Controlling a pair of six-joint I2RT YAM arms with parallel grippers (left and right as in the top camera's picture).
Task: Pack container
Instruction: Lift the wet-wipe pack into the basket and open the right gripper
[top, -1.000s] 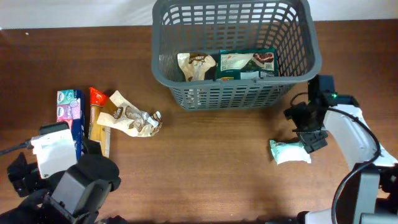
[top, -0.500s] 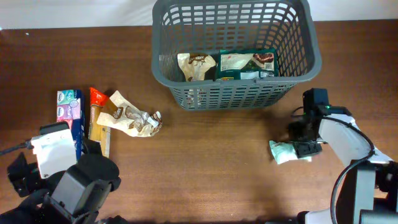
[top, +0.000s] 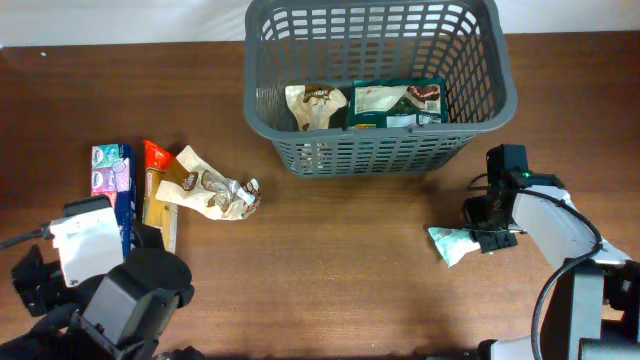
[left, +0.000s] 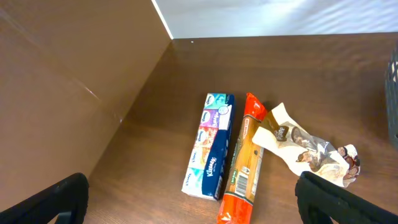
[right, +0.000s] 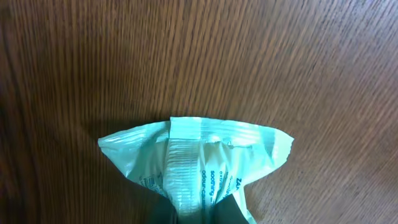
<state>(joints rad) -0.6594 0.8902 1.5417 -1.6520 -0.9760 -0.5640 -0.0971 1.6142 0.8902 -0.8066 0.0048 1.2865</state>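
Packets (left: 244, 162) lie before the wide left pincer (left: 193, 199); right pincer (top: 486, 238) clamps a mint pouch (top: 447, 243) near the container (top: 380, 152).

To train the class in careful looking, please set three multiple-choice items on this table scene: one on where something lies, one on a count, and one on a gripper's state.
1. Where is the mint packet?
A. In the basket
B. On the table, outside the basket
C. Hanging in the air over the basket

2. How many packets are in the basket?
A. None
B. Five
C. Two

3. How is the right gripper?
A. Shut on the mint packet
B. Wide open
C. Out of view

Answers:
1 B: the overhead view shows it on the wood, nearer than the basket and to its right.
2 C: only a cream packet and a green packet show inside.
3 A: the wrist view shows one end of the packet pinched at the fingers.
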